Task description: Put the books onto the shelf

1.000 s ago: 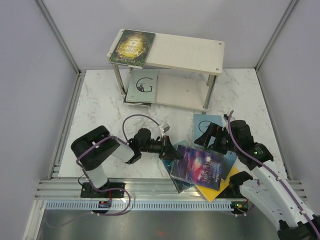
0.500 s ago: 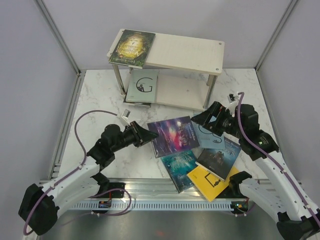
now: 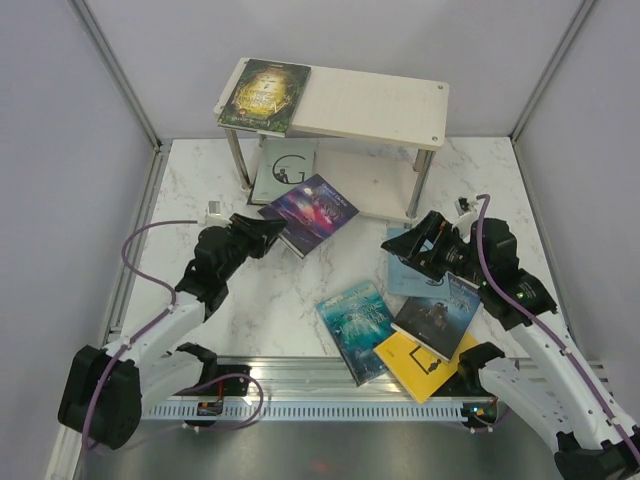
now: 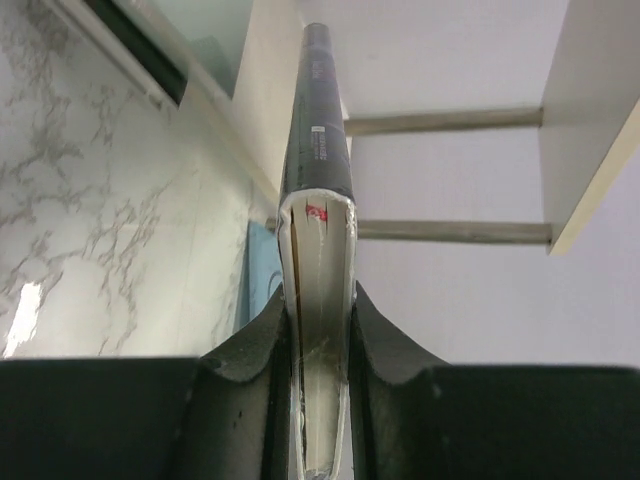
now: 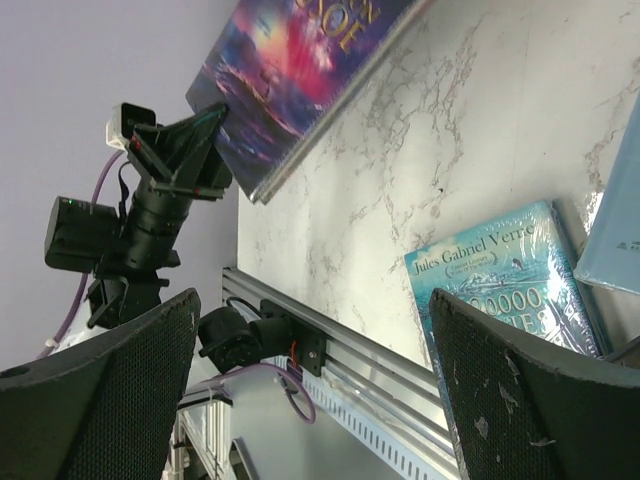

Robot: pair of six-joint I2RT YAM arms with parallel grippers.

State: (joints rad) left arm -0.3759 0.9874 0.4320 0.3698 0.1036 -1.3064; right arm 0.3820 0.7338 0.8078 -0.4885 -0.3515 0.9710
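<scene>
My left gripper is shut on the corner of the purple-blue galaxy book, held off the table just in front of the shelf's lower board. In the left wrist view the book's page edge sits pinched between the fingers, with the shelf posts beyond. A green-gold book lies on the shelf's top board, and a pale book on the lower one. My right gripper hovers open and holds nothing, above the pale blue book. Teal, dark blue-grey and yellow books lie near the front right.
The right wrist view shows the left arm holding the galaxy book, and the teal book near the metal front rail. Grey walls enclose the marble table on three sides.
The left arm lifted the galaxy book off the front pile and swung it back-left toward the shelf's lower tier. The right gripper moved slightly away from the pile, staying open.
</scene>
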